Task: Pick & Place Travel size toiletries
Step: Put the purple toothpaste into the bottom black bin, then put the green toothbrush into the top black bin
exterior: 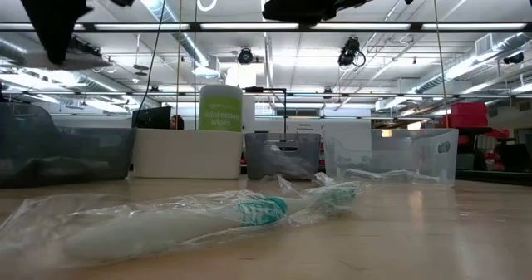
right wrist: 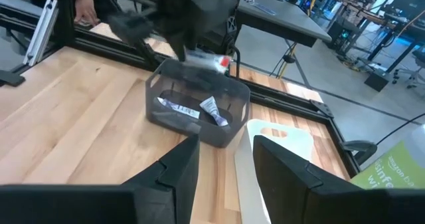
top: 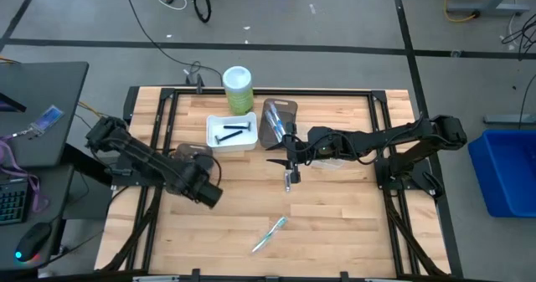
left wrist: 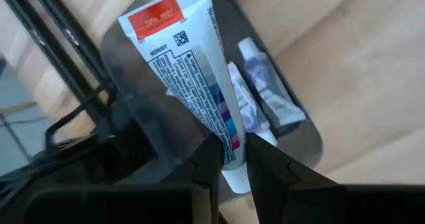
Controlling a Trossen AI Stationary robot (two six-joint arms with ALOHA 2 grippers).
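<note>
In the left wrist view my left gripper (left wrist: 234, 159) is shut on a white mini tube (left wrist: 192, 71) with a red label and blue print. It hangs over a dark tray (left wrist: 302, 141) that holds small silvery tubes (left wrist: 265, 94). The right wrist view shows that tube (right wrist: 207, 58) above the dark tray (right wrist: 199, 117). My right gripper (right wrist: 222, 164) is open, touches nothing and hovers over the table's middle (top: 290, 175). A wrapped white-green toothbrush (top: 270, 233) lies flat on the near part of the table, close to the low camera (exterior: 208, 218). Dark razors (top: 233, 131) lie in a white tray. My left gripper pinches the white tube between its two fingers near the cap end (left wrist: 231, 149). The flat end with the red label (left wrist: 156, 14) sticks out beyond the fingers. The tube is lifted clear, above the dark tray and its silvery tubes.
At the far edge stands a tall green canister (top: 238, 88), with the white tray (top: 209, 140) and a grey tray (top: 279, 121) in front of it. A clear tray (exterior: 391, 159) sits under my right arm. Bare wood lies around the toothbrush at the near side.
</note>
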